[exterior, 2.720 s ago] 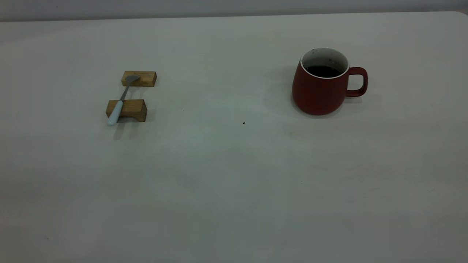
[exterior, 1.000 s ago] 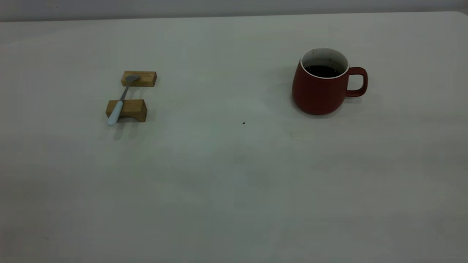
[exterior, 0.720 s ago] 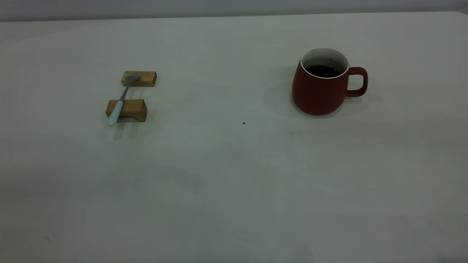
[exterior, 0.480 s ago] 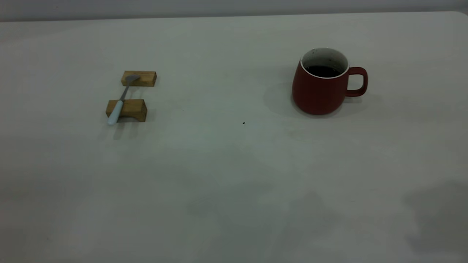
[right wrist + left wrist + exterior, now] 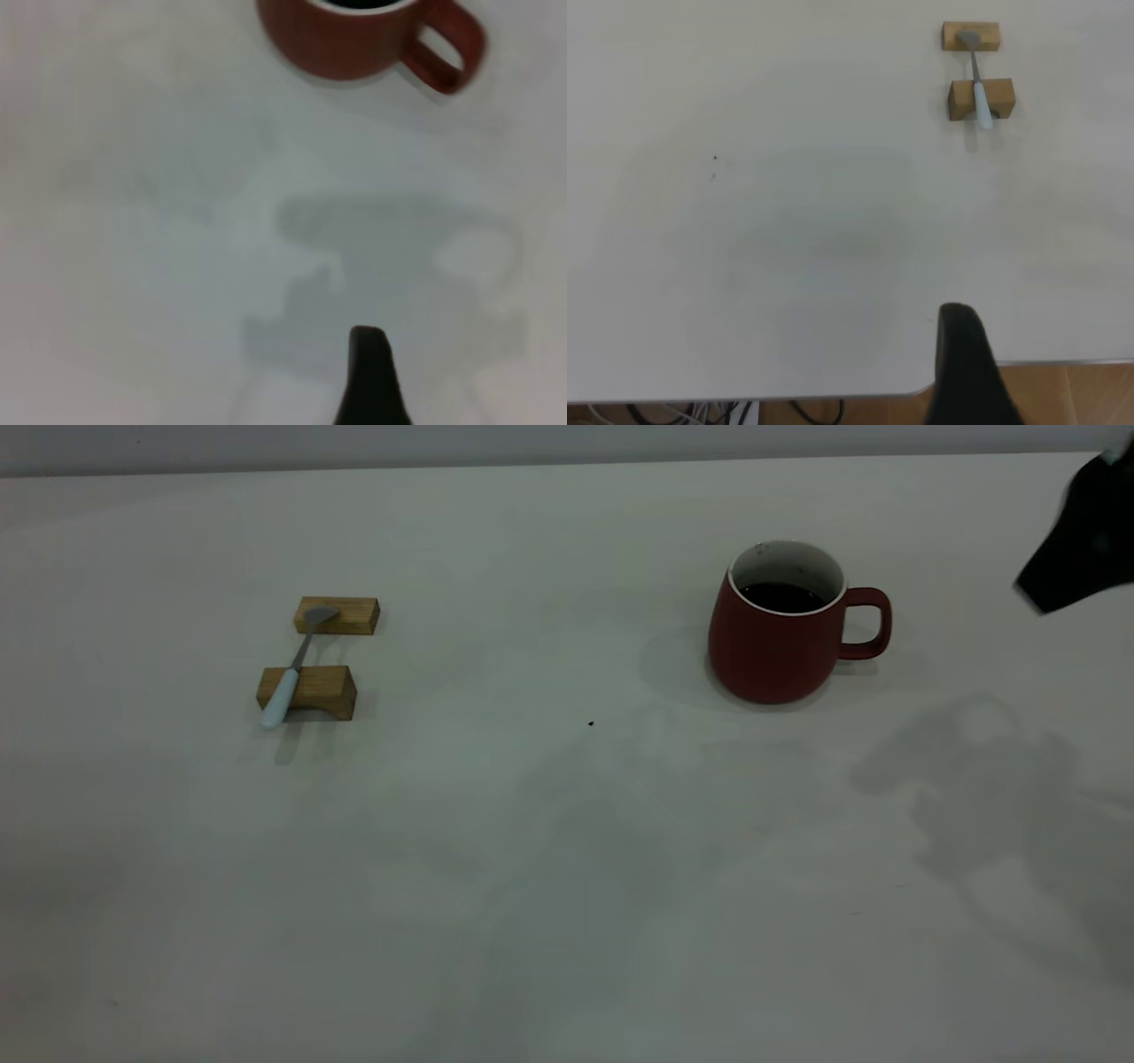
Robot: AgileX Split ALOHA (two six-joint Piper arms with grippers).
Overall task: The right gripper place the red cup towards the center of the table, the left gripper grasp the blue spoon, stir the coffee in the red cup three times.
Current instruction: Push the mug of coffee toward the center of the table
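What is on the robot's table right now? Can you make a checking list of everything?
Surface: the table is plain off-white, with one tiny dark speck.
Job's things: the red cup stands upright toward the right, handle pointing right, with the coffee inside. The blue spoon lies across two wooden blocks at the left.
Clutter: nothing seen.
Grippers: the right pincer is a blurred dark shape at the right edge, apart from the cup. The left pincer shows one dark finger over the table's near edge, far from the spoon.
Cables: dark and pale cables below the table's edge.
Surroundings: a wall behind; a wood-coloured floor.
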